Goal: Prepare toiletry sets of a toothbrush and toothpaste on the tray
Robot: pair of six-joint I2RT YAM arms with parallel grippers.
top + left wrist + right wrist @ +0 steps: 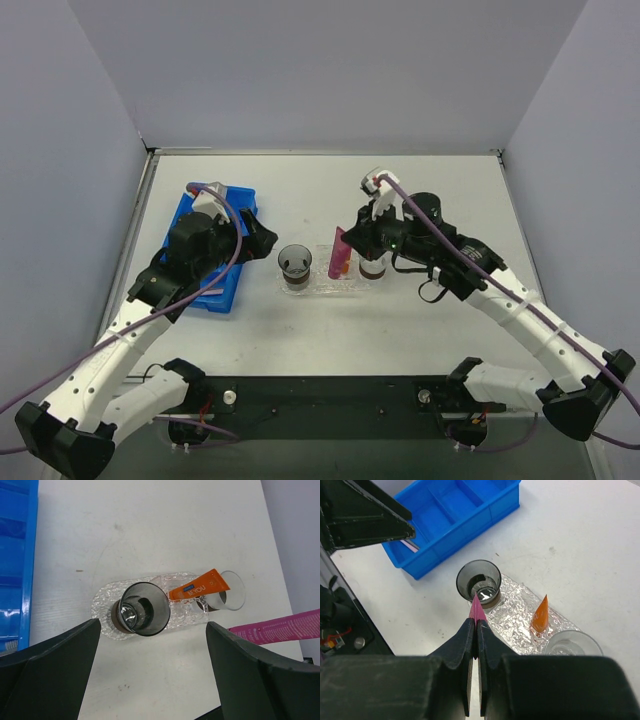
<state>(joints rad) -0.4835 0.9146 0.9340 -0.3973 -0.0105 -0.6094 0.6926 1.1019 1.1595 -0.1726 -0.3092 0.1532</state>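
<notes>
Toothpaste, the magenta tube (476,607), sits pinched in the closed right gripper (475,628), over the tray (517,622); its arm reaches in from the right, wrist bent downward; left gripper (262,238) gapes wide.

- A pale grey-white table (330,190) fills the middle, its matt top marked with faint scuffs and dark specks
- A thin metal rim (320,152) runs along its far edge
- A plain lilac-grey back wall (320,70) rises behind the rim
- A left wall (50,200) and a right wall (600,200) of the same colour close the sides
- A black plate (330,395) lies across the near edge
- Light is even, shadows faint
</notes>
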